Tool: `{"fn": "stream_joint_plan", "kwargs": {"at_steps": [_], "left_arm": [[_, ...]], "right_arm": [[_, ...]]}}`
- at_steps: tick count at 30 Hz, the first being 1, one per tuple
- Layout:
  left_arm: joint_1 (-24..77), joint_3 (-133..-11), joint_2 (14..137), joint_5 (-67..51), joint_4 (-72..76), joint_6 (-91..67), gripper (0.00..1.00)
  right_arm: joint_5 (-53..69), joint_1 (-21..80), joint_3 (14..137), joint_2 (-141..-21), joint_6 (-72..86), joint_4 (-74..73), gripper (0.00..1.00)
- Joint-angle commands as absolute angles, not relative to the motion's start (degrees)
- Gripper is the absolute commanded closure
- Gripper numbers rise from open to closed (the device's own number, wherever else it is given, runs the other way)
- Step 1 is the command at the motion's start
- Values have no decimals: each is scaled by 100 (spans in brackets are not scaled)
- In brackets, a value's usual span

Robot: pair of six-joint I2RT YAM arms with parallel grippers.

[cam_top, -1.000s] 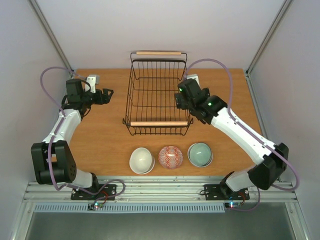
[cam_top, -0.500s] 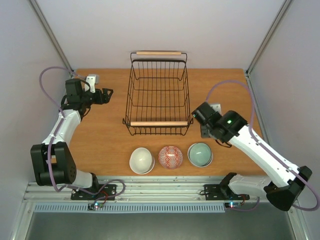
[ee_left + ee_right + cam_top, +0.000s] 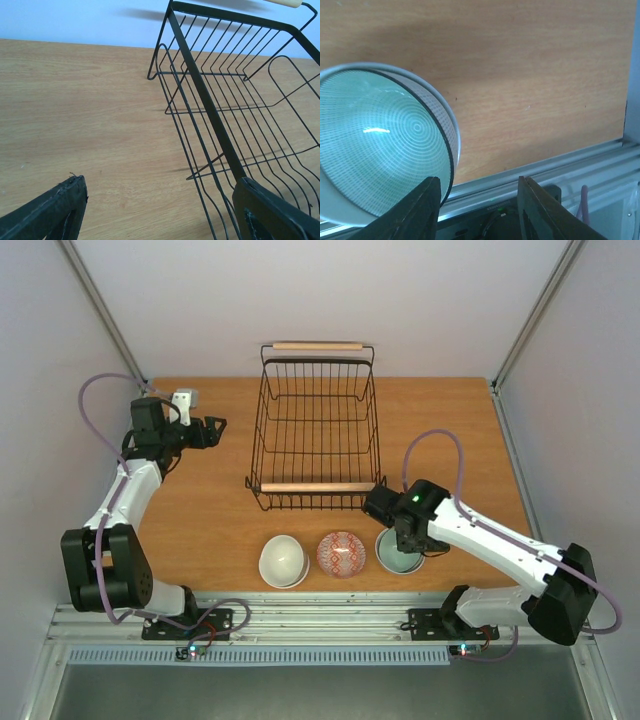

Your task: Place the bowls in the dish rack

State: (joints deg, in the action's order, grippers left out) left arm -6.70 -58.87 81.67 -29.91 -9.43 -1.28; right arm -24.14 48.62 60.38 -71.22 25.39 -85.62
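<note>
Bowls sit in a row on the table [image 3: 200, 510], none in the dish rack [image 3: 262, 430], whose wire floor shows only wood beneath it. The right gripper [image 3: 408, 540] is closing over the pale green bowl [image 3: 400, 562]. In the wrist view one finger [image 3: 422, 207] is above the bowl's ringed inside and the other is outside its rim, gripping nothing. The red-patterned bowl [image 3: 341, 553] lies just left of this gripper, and the cream-white bowl [image 3: 283, 560] is beyond that. The left gripper [image 3: 215, 427] is spread wide and holds nothing, with the rack ahead to its right.

bowls [image 3: 283, 560] [image 3: 341, 553] [image 3: 396, 561]: 5 | dish rack [image 3: 316, 487]: 1 | arms [image 3: 125, 490] [image 3: 490, 536]: 2
</note>
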Motion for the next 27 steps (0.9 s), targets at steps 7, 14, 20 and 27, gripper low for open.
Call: {"fn": "stream_joint_plan", "kwargs": {"at_steps": [7,14,20,27], "left_arm": [[-655,-5907,8072,-3173,-768,-254,20],[-654,-5906,8065,-3171,-781,-259,20],[-659,-5906,8061,-3182,-779,-264,19],[-659,-5906,8028,-3212,-782,-289,20]], "right_arm": [[-2120,4913,5225,-7427,3199,-7623,59],[-2133,4913,5027,-7574,3332,-7453,75],[-2343,4926,5038,-7538,3613,-7720,99],[-2934,5139,5547,-6963,4153,-8518,99]]}}
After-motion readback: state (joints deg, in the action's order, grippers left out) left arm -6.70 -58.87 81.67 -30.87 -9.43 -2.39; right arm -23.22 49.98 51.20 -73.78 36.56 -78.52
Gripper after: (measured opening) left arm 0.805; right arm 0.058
